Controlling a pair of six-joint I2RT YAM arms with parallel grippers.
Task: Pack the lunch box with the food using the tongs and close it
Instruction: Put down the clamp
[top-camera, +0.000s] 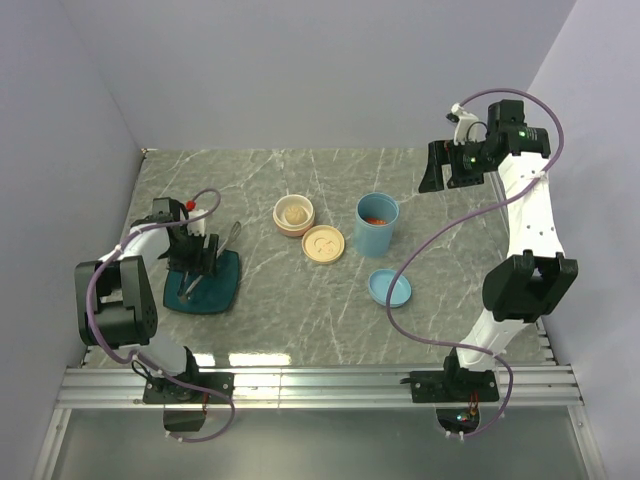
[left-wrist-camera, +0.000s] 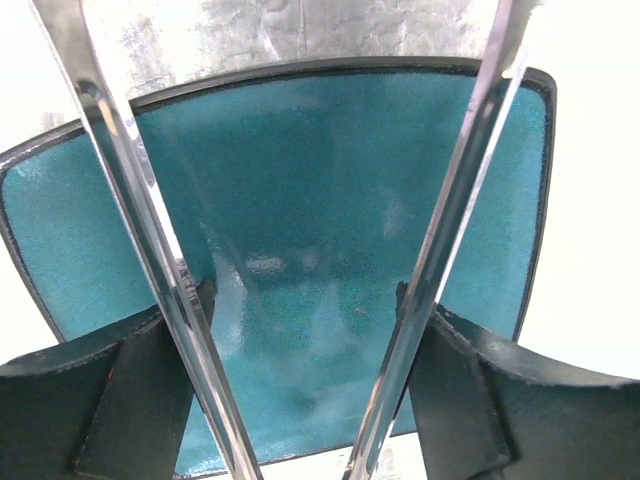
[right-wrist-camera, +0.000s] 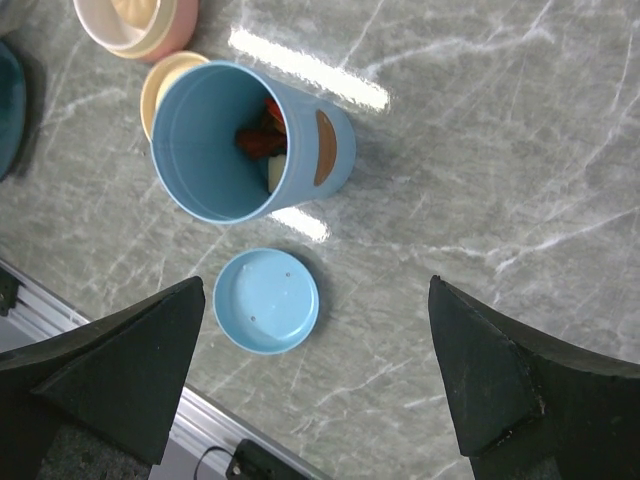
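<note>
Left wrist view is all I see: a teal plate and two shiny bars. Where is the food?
Observer: Some red-orange pieces lie inside the blue cup, to the right of the teal plate.
Operator: Is that cup closed?
Observer: No, its blue lid lies flat on the table beside it.
Operator: And the other arm?
Observer: The right gripper hangs open over the table, holding nothing.

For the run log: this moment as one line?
left gripper: holds tongs over plate | right gripper: open | food: in blue container | lid: off
</note>
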